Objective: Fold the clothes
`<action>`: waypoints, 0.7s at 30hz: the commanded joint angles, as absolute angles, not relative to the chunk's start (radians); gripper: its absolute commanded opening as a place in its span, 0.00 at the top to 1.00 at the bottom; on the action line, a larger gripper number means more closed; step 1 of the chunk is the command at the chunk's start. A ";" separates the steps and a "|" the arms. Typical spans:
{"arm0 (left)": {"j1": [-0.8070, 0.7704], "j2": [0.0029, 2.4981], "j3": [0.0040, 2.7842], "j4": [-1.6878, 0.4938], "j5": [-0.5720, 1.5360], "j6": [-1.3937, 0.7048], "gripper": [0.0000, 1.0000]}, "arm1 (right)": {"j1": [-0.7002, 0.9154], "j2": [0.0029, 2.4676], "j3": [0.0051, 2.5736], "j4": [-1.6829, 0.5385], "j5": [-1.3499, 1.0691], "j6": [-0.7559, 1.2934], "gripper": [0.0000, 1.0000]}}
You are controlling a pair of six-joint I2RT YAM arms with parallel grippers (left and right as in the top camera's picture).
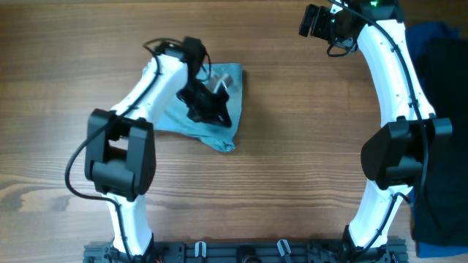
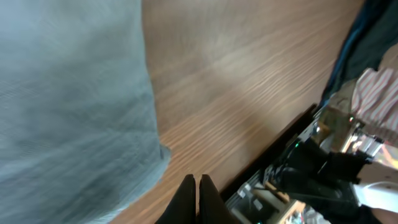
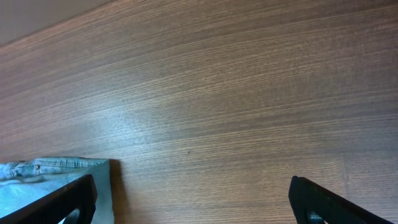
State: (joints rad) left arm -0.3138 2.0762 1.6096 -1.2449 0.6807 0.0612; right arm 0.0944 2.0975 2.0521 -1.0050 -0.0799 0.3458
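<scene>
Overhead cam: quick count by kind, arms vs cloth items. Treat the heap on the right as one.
Arms: 2 (left arm, right arm)
Denim shorts: 1
Blue-and-black heap: 1
Total: 4

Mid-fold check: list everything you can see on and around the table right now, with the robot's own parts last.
denim shorts: one pair, light faded blue, left of table centre, partly under the left arm
garment heap: one pile, royal blue and black, table's right edge
table: one, brown wood grain, under everything
mounting rail: one, black, along the near edge
left arm: one, white and black, reaching over the shorts; jaws shut, nothing seen between them, beside the cloth's edge
right arm: one, white and black, at the right side; jaws open and empty over bare wood
</scene>
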 commanded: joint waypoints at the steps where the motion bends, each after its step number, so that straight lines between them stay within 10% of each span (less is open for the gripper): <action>1: -0.315 2.060 1.567 -1.224 0.630 0.012 0.96 | 0.092 2.097 2.053 -1.003 -0.063 0.340 0.00; 21: -0.311 2.023 1.325 -0.926 0.505 -0.152 0.96 | 0.092 2.097 2.053 -1.002 -0.063 0.340 0.00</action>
State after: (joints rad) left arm -0.3161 2.0506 1.3128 -0.9142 0.5209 -0.1291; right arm 0.0944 2.0975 2.0521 -1.0050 -0.0799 0.3458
